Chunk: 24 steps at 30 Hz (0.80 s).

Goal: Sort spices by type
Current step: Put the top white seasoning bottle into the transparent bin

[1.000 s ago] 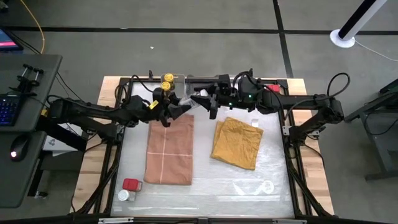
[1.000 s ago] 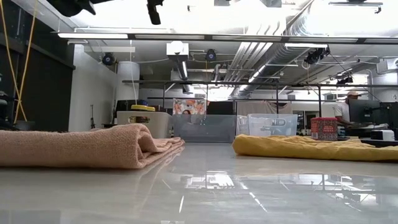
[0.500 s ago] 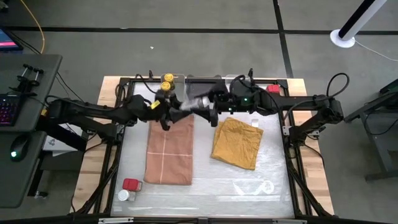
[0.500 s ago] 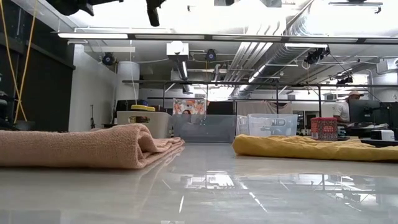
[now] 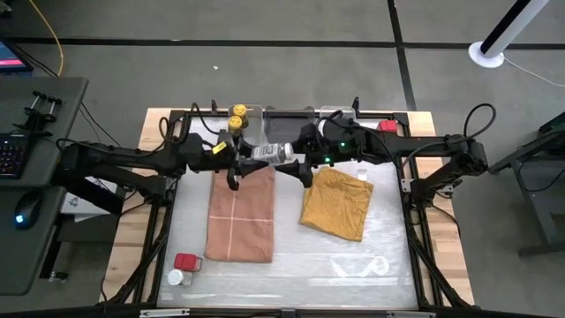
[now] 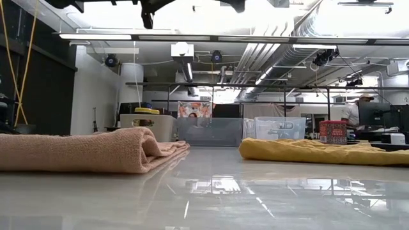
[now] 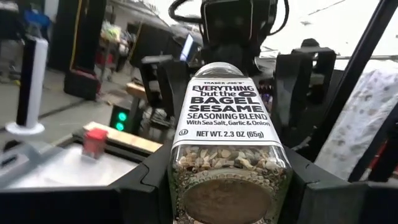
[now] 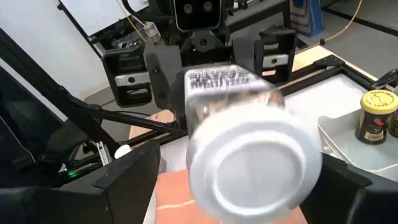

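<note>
A clear white-topped shaker [image 5: 271, 152] of seasoning lies level in the air over the far end of the pink cloth [image 5: 240, 212]. My left gripper [image 5: 252, 156] is shut on its bottom end. My right gripper [image 5: 291, 157] faces it from the right, open, with one finger on each side of the white cap [image 8: 255, 163] and a gap on both sides. Two yellow-lidded jars [image 5: 237, 116] stand at the far edge. One red tin [image 5: 387, 124] sits far right. Another red tin [image 5: 185, 261] and a shaker [image 5: 177, 277] stand near left. My left gripper pinches the shaker's glass body at its bottom end [image 7: 181, 177] between its two fingers [image 7: 146, 186]. The fingers come in level from the table's left and lie along the shaker. The shaker is lifted clear and lies level, its cap pointing toward the right gripper.
A folded mustard cloth [image 5: 336, 202] lies right of centre beside the pink one. A clear tray [image 5: 265, 113] holds the jars at the far edge. The black frame [image 5: 413, 203] borders the white table top, with bare surface along the near edge.
My left gripper has rolled and tipped up, so the shaker now lies level, pointing toward the table's right edge. My right gripper has tipped down, sunk a little, and opened; its fingers now stand apart from the shaker's cap end.
</note>
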Motion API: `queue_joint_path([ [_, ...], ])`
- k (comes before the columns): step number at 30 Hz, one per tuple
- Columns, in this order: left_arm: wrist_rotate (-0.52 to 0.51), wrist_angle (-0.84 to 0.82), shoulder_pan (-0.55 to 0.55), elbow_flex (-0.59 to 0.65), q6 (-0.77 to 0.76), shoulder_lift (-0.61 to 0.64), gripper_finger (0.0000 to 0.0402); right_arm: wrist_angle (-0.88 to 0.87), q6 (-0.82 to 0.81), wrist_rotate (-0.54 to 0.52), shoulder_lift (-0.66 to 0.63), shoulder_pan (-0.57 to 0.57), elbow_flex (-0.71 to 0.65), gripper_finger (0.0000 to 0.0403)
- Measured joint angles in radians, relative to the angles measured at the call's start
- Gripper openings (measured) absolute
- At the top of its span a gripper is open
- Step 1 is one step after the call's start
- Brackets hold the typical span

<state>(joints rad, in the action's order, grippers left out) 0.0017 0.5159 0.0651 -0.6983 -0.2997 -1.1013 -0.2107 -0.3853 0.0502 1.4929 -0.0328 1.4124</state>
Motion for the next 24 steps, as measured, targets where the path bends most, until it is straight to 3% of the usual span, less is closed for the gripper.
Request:
queue_joint_path([
  [15,-0.011,-0.040,0.000,0.000,0.042,0.005,0.0154,0.035,0.009,-0.014,0.000,0.000,0.000,0.0318],
  [24,-0.012,-0.038,0.000,0.000,0.042,0.005,0.0154,0.035,0.027,-0.039,0.000,0.000,0.000,0.0260],
])
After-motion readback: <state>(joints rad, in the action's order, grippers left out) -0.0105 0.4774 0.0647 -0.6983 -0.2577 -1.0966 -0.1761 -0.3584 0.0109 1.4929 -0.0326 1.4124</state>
